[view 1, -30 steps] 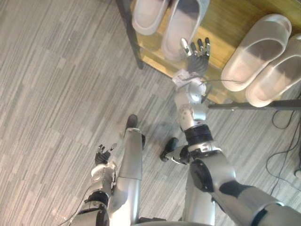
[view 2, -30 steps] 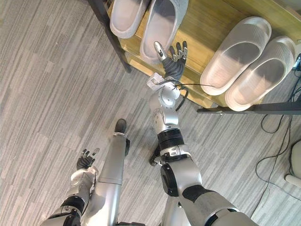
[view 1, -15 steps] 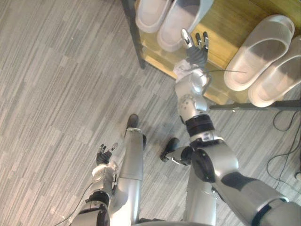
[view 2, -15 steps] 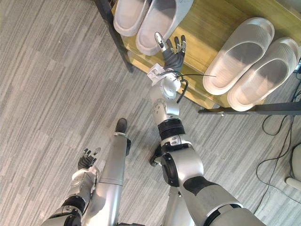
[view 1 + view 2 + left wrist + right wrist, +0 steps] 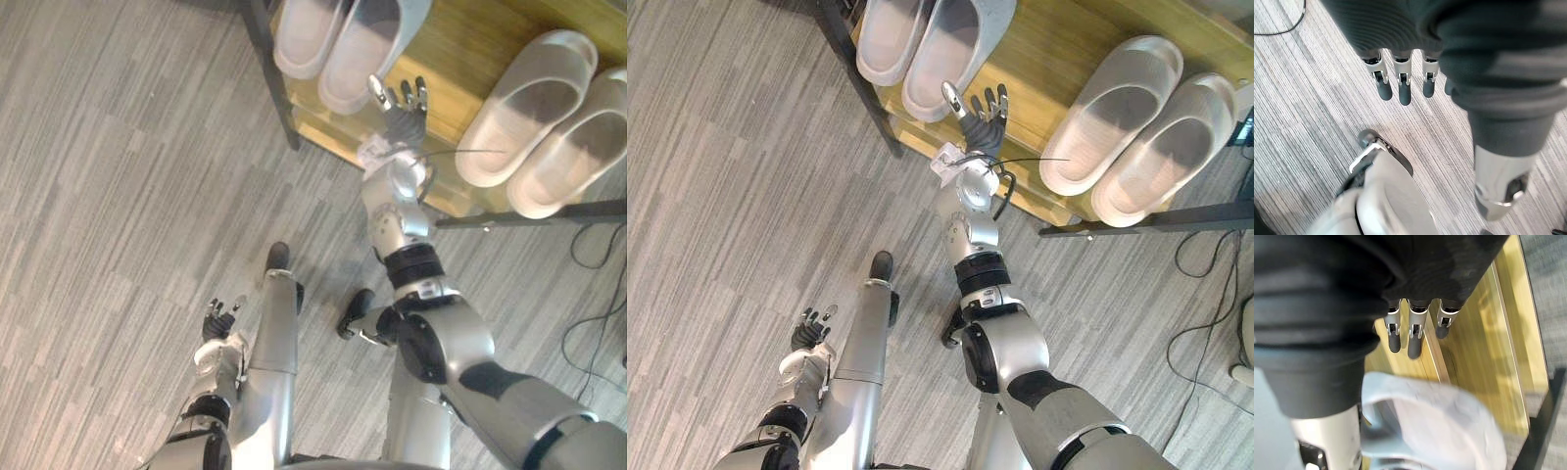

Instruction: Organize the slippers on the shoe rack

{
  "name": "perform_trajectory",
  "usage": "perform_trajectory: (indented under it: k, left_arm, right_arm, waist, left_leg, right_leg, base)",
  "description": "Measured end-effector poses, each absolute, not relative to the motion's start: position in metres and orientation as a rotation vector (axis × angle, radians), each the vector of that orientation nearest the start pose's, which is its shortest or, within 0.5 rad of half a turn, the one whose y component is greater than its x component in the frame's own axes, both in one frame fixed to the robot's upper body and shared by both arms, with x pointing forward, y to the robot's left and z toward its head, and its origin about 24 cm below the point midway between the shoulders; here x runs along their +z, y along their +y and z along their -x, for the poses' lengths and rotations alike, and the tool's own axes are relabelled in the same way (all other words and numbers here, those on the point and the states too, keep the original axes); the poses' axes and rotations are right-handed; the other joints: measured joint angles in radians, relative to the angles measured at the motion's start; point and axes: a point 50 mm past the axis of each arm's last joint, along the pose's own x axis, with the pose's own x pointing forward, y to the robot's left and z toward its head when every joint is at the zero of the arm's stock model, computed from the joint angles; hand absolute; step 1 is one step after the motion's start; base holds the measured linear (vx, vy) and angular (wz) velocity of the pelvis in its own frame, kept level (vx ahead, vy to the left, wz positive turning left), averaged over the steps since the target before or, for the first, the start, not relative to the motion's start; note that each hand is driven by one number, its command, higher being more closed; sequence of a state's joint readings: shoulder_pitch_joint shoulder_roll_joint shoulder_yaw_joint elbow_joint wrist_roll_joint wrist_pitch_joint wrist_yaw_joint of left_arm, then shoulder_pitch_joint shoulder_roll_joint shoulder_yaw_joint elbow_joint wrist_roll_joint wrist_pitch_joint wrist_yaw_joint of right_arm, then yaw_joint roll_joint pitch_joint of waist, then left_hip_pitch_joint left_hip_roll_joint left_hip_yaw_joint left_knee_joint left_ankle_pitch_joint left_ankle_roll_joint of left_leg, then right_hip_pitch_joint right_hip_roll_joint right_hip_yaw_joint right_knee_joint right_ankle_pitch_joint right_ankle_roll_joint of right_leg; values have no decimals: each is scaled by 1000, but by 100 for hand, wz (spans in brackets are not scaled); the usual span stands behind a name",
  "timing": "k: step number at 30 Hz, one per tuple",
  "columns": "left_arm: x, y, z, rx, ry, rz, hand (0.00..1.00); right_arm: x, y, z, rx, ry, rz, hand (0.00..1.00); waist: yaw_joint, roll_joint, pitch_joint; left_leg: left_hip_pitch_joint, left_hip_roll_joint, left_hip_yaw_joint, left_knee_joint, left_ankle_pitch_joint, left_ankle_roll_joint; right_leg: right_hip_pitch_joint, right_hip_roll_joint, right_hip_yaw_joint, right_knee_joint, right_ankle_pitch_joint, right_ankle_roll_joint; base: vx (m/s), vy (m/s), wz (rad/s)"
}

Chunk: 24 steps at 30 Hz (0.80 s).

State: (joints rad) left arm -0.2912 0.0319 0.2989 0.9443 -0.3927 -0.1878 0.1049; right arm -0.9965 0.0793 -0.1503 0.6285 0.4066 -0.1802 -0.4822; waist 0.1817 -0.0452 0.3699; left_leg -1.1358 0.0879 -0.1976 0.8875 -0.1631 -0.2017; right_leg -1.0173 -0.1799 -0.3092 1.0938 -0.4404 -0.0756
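So the slippers are all up on the shoe rack [image 5: 470, 39], a shelf of smooth yellowish wood slats in a thin dark metal frame, standing on a grey striped carpet [image 5: 127, 176]. All four look like chunky moulded foam or rubber slides with rounded heels and a matte finish.

The grey pair [image 5: 890, 39] sits on the thumb side of the right hand [image 5: 400, 113]. The two lie side by side and touching, heels at the front edge of the shelf, with their long axes running away from the hand and slightly slanted. The nearer grey slipper [image 5: 367, 49] has its heel right by the thumb. I honestly can't tell if the thumb is touching it or just over it.

The pale pair [image 5: 524, 108] is well off on the other side of that hand. These two are parallel as well, tilted more diagonally, ribbed straps at the far end and heels toward the shelf's front edge.

The right arm is stretched out nearly straight over the front of the shelf, palm down. Its fingers [image 5: 1408, 340] are straight and spread a bit, and it has hold of nothing.

The left hand [image 5: 220, 318] hangs low over the floor, far from the rack, fingers loose and empty.
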Motion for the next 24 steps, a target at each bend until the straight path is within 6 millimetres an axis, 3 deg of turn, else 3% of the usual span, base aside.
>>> perform_trajectory:
  k: [5, 9, 13, 19, 24]
  left_arm:
    - [-79, 202, -250, 485, 452, 466, 0]
    - [-84, 200, -244, 470, 478, 447, 0]
    - [-94, 197, -230, 443, 529, 391, 0]
    - [-118, 173, -193, 289, 661, 273, 0]
    - [-129, 149, -175, 121, 740, 174, 0]
  right_arm:
    - [211, -101, -372, -233, -434, -443, 0]
    - [189, -101, -361, -208, -431, -322, 0]
    - [151, -98, -340, -129, -386, -187, 0]
    - [90, -97, -307, 17, -247, -34, 0]
    - [25, -106, -279, 50, -9, 2, 0]
  waist:
    - [-38, -4, -17]
    - [-57, -5, -25]
    - [-74, -8, -81]
    - [-97, -10, -181]
    - [-119, -18, -239]
  left_leg:
    - [71, 16, 53, -26, -5, 30]
    - [170, 21, 71, -67, -3, 36]
    - [307, 39, 136, -184, 17, 64]
    - [556, 44, 227, -398, 62, 89]
    - [728, 23, 268, -582, 120, 93]
  right_leg:
    - [51, 8, 40, -42, 22, 25]
    - [147, 11, 46, -89, 41, 20]
    - [271, 6, 49, -190, 56, 43]
    - [498, 5, 54, -399, 116, 77]
    - [644, 5, 57, -561, 165, 106]
  base:
    - [9, 74, -19]
    - [46, 41, -6]
    - [78, 29, 5]
    - [110, 67, -2]
    - [150, 70, -5]
